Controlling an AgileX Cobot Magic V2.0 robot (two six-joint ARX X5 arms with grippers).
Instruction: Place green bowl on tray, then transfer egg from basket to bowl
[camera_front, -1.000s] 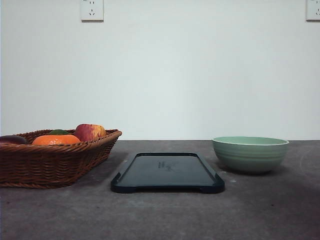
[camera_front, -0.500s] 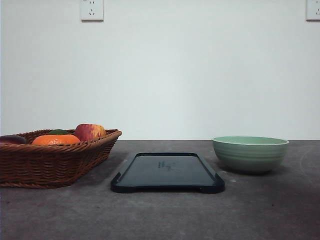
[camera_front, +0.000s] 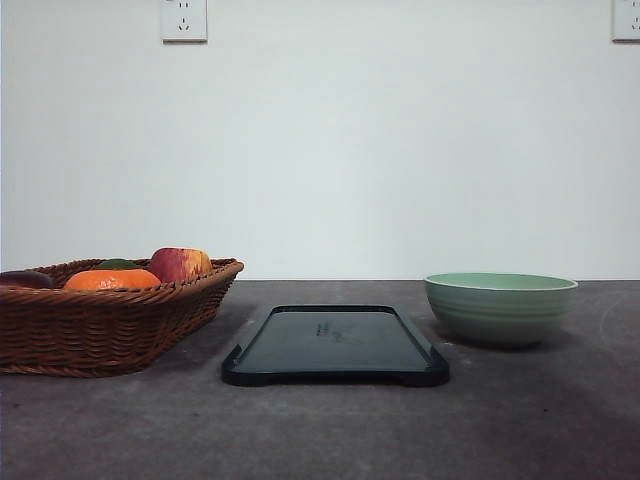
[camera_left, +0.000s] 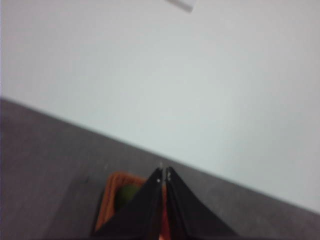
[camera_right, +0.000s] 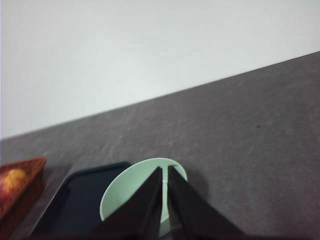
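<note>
Bowl (camera_front: 500, 308) is seen on the grey tabletop (camera_front: 330, 430), right of the tray (camera_front: 335, 345) and apart from it, upright: pale sage green, round, faint horizontal ridges on the wall, lighter rim, nothing visible above the rim. Tray is set flat at centre: near-black, rectangular, rounded corners, low raised rim, small feet at the front edge, bare surface with a faint mark near the middle. Basket (camera_front: 105, 320) is at the left, partly cut off by the frame edge: brown woven wicker, sloping sides, braided rim. Inside it an apple (camera_front: 180, 264) in red and yellow, a flat orange fruit (camera_front: 112, 280) with something green behind it, and a dark item at the far left are made out; the egg cannot be told from these views. In the left wrist view the left pincer (camera_left: 164, 176) is clenched, black fingers meeting at the tips, short of the blurred basket (camera_left: 107, 210). In the right wrist view the right pincer (camera_right: 165, 170) is clenched too, tips nearly touching, nothing held, short of the bowl (camera_right: 127, 192), with the tray (camera_right: 82, 202) just beside the bowl and the basket (camera_right: 20, 192) at the far edge with the apple (camera_right: 12, 177) in it. Two wall sockets (camera_front: 184, 20) are seen on the white wall.
</note>
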